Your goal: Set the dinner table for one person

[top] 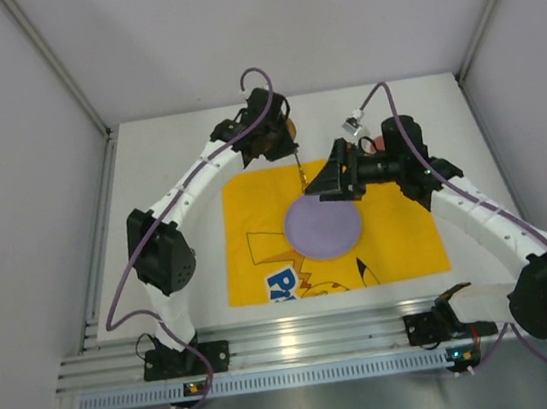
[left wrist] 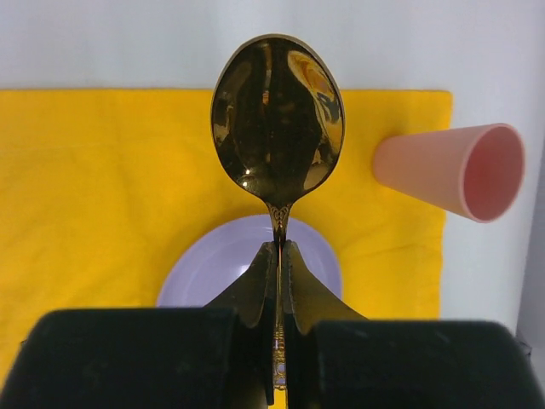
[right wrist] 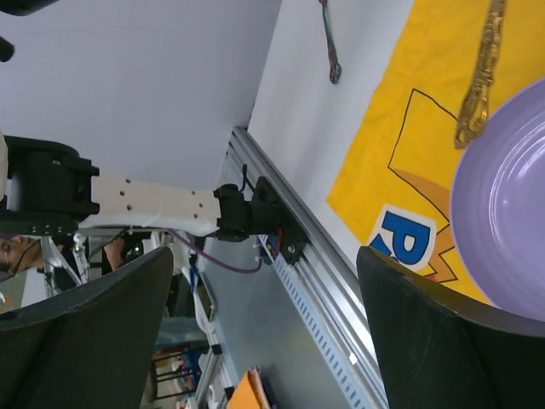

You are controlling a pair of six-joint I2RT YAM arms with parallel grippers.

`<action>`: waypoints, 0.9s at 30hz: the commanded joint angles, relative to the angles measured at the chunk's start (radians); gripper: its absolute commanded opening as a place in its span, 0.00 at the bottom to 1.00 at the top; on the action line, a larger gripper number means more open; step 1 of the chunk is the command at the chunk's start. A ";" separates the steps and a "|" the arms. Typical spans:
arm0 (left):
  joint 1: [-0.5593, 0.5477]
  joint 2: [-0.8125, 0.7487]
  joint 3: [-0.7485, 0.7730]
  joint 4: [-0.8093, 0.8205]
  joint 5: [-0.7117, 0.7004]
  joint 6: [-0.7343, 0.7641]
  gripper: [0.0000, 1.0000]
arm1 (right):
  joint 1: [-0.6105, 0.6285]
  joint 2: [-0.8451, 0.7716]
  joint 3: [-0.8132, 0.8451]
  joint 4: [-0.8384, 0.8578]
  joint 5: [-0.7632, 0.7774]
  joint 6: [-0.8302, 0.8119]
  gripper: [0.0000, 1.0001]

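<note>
My left gripper [left wrist: 279, 256] is shut on the neck of a gold spoon [left wrist: 278, 119], held above the far edge of the yellow cartoon mat [left wrist: 102, 187]. In the top view the left gripper [top: 284, 145] is at the far middle, and the spoon [top: 302, 172] hangs toward the lavender plate [top: 324, 226] on the mat [top: 398, 233]. My right gripper [top: 336, 184] is open and empty high above the plate's far edge. In the right wrist view its fingers [right wrist: 94, 332] stand wide apart, with the plate [right wrist: 507, 230] and spoon handle [right wrist: 479, 77] to the right. The white dinner table [top: 169, 178] carries everything.
A pink cup [left wrist: 451, 170] stands upright at the mat's edge, its mouth facing up; in the top view the cup [top: 375, 143] is mostly hidden behind the right arm. The ribbed aluminium rail [top: 292, 343] runs along the near edge. Grey walls enclose the table.
</note>
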 commanded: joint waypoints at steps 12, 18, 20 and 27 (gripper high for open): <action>-0.072 -0.007 0.198 -0.053 0.010 -0.045 0.00 | 0.020 -0.033 0.036 -0.071 0.179 -0.140 0.87; -0.086 -0.038 0.199 -0.068 0.012 -0.047 0.00 | 0.020 -0.003 0.093 -0.158 0.291 -0.215 0.86; -0.086 -0.047 0.199 -0.068 0.027 -0.054 0.00 | 0.020 0.023 0.102 -0.164 0.294 -0.230 0.86; -0.120 -0.050 0.199 -0.057 0.042 -0.082 0.00 | 0.029 0.119 0.125 -0.134 0.289 -0.244 0.82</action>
